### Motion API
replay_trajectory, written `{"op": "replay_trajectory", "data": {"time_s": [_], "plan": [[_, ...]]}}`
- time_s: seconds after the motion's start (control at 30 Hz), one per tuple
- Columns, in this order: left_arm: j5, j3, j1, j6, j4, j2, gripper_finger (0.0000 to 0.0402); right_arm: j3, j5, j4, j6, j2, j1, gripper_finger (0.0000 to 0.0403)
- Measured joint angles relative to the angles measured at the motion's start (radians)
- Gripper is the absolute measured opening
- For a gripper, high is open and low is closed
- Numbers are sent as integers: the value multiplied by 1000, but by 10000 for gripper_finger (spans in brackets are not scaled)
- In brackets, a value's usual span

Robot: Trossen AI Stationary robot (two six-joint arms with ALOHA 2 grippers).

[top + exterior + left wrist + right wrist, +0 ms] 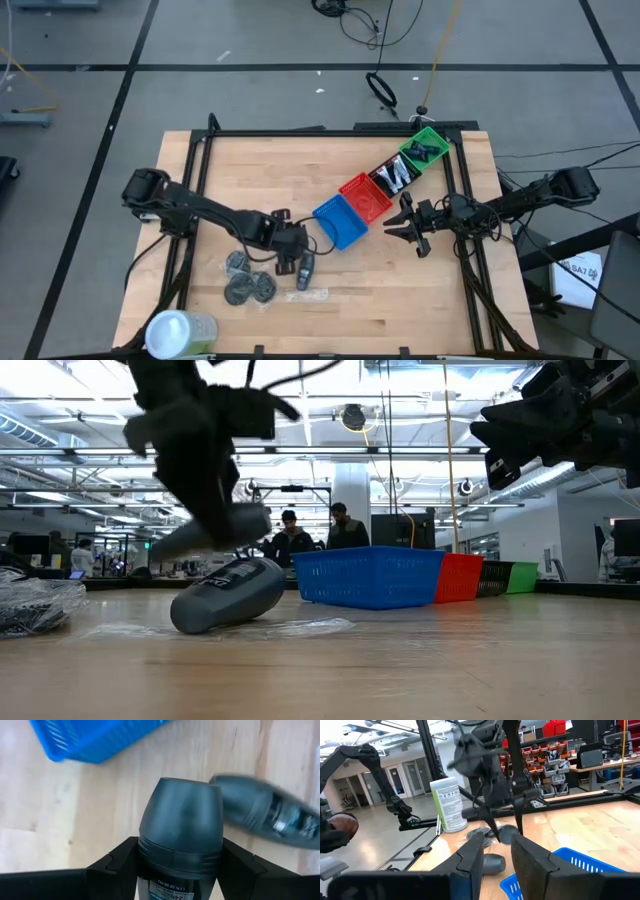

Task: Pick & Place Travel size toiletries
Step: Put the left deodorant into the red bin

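Left: three dark round discs (247, 283) on table, unsorted | left gripper (291, 262) clamping dark grey plastic bottle (181, 835), lifted, short of blue mesh basket (339, 221) | second dark bottle (305, 270) lying on wooden table (420, 310) | red basket (366, 196), black basket (393, 176), green basket (424, 148) partly filled | right gripper (410, 232) narrow, holding nothing, beside baskets.

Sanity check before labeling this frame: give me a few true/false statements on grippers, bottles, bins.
1. The left gripper is shut on a dark bottle. True.
2. A second dark bottle stands upright on the table. False: it lies on its side.
3. The blue bin holds a bottle. False: it looks empty.
4. The right gripper hangs above the table beside the red bin, holding nothing. True.
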Motion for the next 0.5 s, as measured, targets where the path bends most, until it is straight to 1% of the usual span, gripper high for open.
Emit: {"op": "replay_trajectory", "data": {"time_s": [0.17,0.33,0.5], "plan": [[-33,0,-1,69,63,-70,199,0,0,1,0,0,0,89],[-56,0,7,220,183,-112,199,0,0,2,0,0,0,89],[-58,0,49,333,284,-123,199,0,0,3,4,0,0,89]]}}
